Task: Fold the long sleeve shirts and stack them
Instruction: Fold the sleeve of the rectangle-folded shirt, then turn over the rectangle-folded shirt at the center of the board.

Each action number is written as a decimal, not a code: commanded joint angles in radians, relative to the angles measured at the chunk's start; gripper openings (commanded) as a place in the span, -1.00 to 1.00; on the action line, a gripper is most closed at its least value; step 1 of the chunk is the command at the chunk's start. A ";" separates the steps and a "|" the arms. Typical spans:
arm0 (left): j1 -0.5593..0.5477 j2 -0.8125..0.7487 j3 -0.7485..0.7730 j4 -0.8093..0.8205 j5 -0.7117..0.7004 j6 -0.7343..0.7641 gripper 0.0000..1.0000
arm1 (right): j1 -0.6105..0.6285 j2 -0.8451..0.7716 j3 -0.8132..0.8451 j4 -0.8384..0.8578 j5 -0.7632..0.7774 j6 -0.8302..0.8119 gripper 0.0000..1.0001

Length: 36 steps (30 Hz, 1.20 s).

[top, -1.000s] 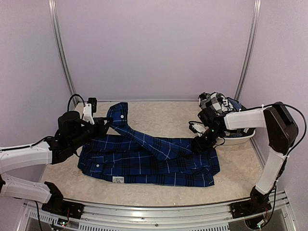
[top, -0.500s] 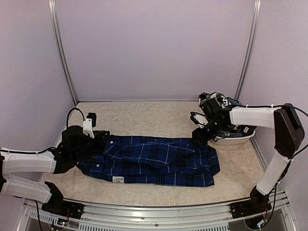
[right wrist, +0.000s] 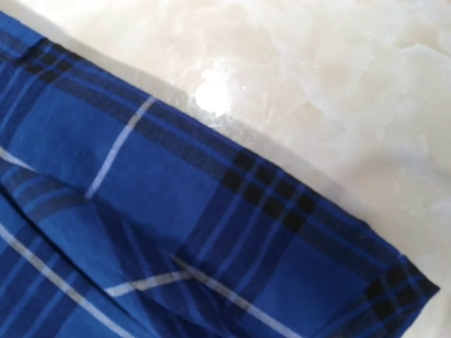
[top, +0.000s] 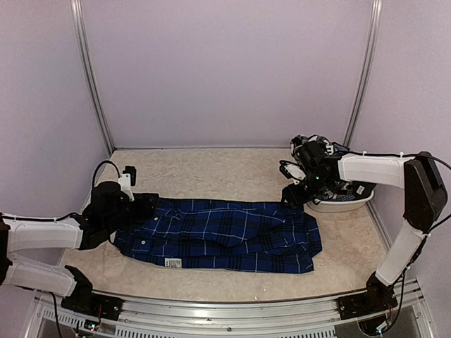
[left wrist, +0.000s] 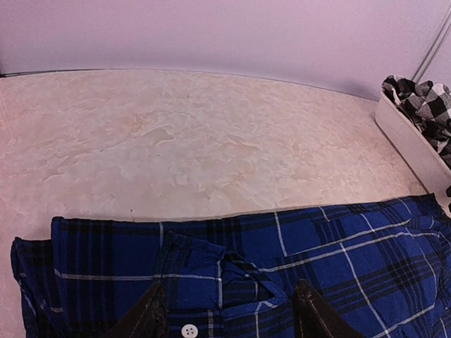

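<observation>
The royal blue plaid long sleeve shirt [top: 225, 236] lies flat on the table as a long strip, with its sleeve folded onto the body. My left gripper [top: 144, 206] hovers at its left end. In the left wrist view that gripper [left wrist: 229, 320] stands open, and the sleeve cuff [left wrist: 239, 267] lies loose between the dark fingers [left wrist: 148, 318]. My right gripper [top: 292, 193] hangs just above the shirt's far right corner [right wrist: 366, 274]. Its fingers do not show in the right wrist view. The black-and-white checked shirt [left wrist: 423, 98] sits bunched in a basket.
The white basket [top: 349, 204] stands at the right edge of the table, behind the right arm. Lilac walls with metal corner posts [top: 91, 77] close in the table. Bare beige tabletop [top: 225, 172] lies beyond the shirt.
The left gripper carried the raised sleeve down onto the shirt body, then opened and let go of the cuff. The right gripper rose off the shirt and drew back towards the basket.
</observation>
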 commanded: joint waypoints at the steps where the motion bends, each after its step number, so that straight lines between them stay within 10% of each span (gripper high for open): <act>1: 0.085 0.020 0.078 -0.146 0.182 -0.038 0.16 | -0.011 -0.008 0.003 -0.009 -0.011 -0.006 0.23; 36: 0.225 0.286 0.094 -0.286 0.330 -0.115 -0.17 | -0.012 0.015 -0.027 0.028 -0.076 -0.007 0.22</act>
